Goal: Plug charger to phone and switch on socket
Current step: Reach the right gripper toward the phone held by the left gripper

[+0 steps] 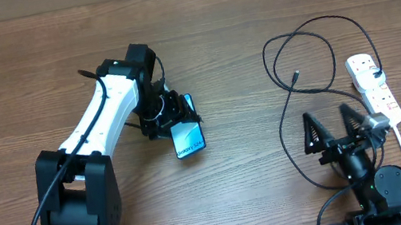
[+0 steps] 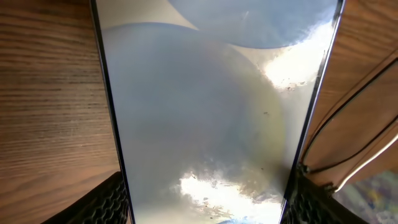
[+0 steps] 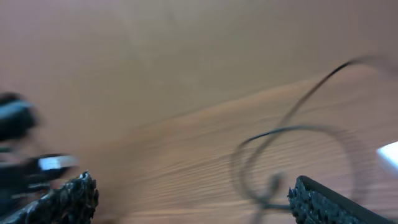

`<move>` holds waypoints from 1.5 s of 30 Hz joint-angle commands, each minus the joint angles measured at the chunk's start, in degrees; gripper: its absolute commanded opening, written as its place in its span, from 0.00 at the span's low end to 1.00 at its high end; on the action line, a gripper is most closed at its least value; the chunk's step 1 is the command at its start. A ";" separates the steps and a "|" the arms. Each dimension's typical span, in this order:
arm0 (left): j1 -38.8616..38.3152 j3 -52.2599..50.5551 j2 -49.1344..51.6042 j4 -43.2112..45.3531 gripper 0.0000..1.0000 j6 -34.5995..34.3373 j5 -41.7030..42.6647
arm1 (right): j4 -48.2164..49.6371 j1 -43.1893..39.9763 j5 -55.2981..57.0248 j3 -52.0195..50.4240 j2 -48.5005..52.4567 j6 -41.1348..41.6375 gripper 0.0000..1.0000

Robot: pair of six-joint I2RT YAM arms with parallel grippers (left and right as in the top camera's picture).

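Wooden table [image 1: 239, 203]. Thin black cable [image 1: 287, 111] looped right of centre, one end at white power strip [image 1: 375, 89] near right edge.

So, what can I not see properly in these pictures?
1. The phone port: overhead, the left gripper covers one end; left wrist, frame cuts off both ends.
2. The socket switches: overhead, too small to tell on or off.
3. The charger tip: tiny overhead, blurred in right wrist.
4. Whether the charger's plug sits in the socket: overhead, too small, beside the right gripper.

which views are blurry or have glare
Right wrist: heavily blurred, smearing the long thin black cable over the wooden table; left wrist: bright glare patches on the slim black-edged phone filling the frame; overhead: sharp and evenly lit.
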 commanded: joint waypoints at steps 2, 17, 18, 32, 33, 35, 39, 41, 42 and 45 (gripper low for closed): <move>0.00 1.42 0.17 0.59 0.61 -6.34 0.39 | 0.70 -0.20 -18.18 -0.59 -0.57 20.83 1.00; 0.00 1.42 0.17 6.32 0.61 -13.94 12.46 | 0.55 -0.20 -31.47 -0.59 -0.57 25.75 1.00; 0.00 1.42 0.17 6.75 0.61 -14.32 12.83 | 0.52 -0.20 -30.71 -0.59 -0.57 25.46 1.00; 0.00 1.42 0.17 8.85 0.61 -16.39 14.08 | -9.99 -0.20 -22.05 7.15 11.67 15.21 0.99; 0.00 1.42 0.17 8.87 0.61 -16.57 14.10 | -10.56 -0.20 -21.29 8.61 13.57 14.45 0.99; 0.00 1.42 0.17 8.92 0.61 -16.59 14.08 | -11.45 -0.20 -20.24 11.52 17.38 14.08 0.99; 0.00 1.42 0.17 9.18 0.61 -16.72 14.08 | -13.35 0.13 -20.24 16.87 25.11 13.88 0.99; 0.00 1.42 0.17 9.31 0.61 -17.20 14.10 | -15.08 0.63 -20.22 18.97 28.00 13.97 0.99; 0.00 1.42 0.17 9.31 0.61 -17.70 14.08 | -16.83 1.11 -20.04 20.44 29.86 14.60 0.99; 0.00 1.42 0.17 9.46 0.61 -17.90 14.08 | -21.33 2.86 -18.86 23.76 34.03 15.02 0.99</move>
